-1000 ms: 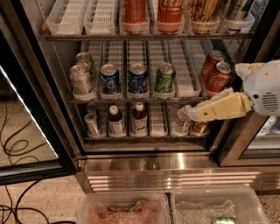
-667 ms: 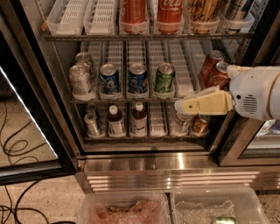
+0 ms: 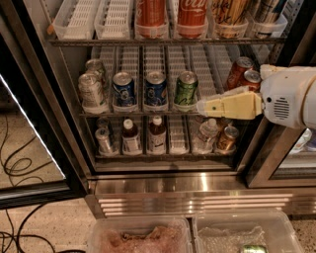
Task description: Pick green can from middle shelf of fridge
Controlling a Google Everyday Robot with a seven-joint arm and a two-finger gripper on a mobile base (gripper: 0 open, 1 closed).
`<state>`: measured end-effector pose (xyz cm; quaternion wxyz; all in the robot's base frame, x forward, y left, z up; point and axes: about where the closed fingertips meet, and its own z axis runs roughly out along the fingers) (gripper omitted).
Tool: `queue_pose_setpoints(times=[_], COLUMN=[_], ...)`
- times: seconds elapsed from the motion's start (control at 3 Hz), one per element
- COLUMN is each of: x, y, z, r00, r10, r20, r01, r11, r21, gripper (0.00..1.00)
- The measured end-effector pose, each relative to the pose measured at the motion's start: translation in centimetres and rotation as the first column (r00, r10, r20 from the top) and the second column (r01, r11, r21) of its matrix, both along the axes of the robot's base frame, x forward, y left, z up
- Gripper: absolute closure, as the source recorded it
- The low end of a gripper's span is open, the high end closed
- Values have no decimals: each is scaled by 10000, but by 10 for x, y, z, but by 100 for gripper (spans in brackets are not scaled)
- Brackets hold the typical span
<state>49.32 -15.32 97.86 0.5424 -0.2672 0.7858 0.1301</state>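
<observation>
The green can [image 3: 186, 90] stands upright at the front of the middle shelf [image 3: 148, 113] of the open fridge [image 3: 163, 173], in the fourth lane from the left. Two blue cans [image 3: 123, 90] and silver cans [image 3: 92, 91] stand to its left, red cans [image 3: 240, 73] at the right end. My gripper [image 3: 201, 106], cream with a white arm housing, reaches in from the right. Its tip is just right of the green can's base, at shelf-edge height, a small gap apart from it.
The top shelf holds tall red cans [image 3: 150, 15] and white lane trays [image 3: 79, 17]. The lower shelf holds small bottles [image 3: 131, 138] and a few cans. The open door [image 3: 29, 123] stands at left. Clear plastic bins [image 3: 140, 237] sit on the floor in front.
My gripper has moved left and slightly up, from in front of the lower-right bottles to just right of the green can. The cans have not moved.
</observation>
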Motion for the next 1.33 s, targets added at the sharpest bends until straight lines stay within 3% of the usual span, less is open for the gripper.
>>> queue_pose_setpoints(times=[0.33, 0.67, 1.0, 1.33], x=[0, 14, 38, 50], y=[-1, -9, -16, 2], z=[-13, -39, -59, -87], r00=[9991, 9923, 9851, 9813], r10=[-306, -937, -1043, -51], r20=[283, 816, 1366, 1923], r01=[321, 985, 1033, 71], r11=[9980, 9935, 9945, 9999], r21=[-545, -571, 147, -100], gripper=[0, 0, 0, 0])
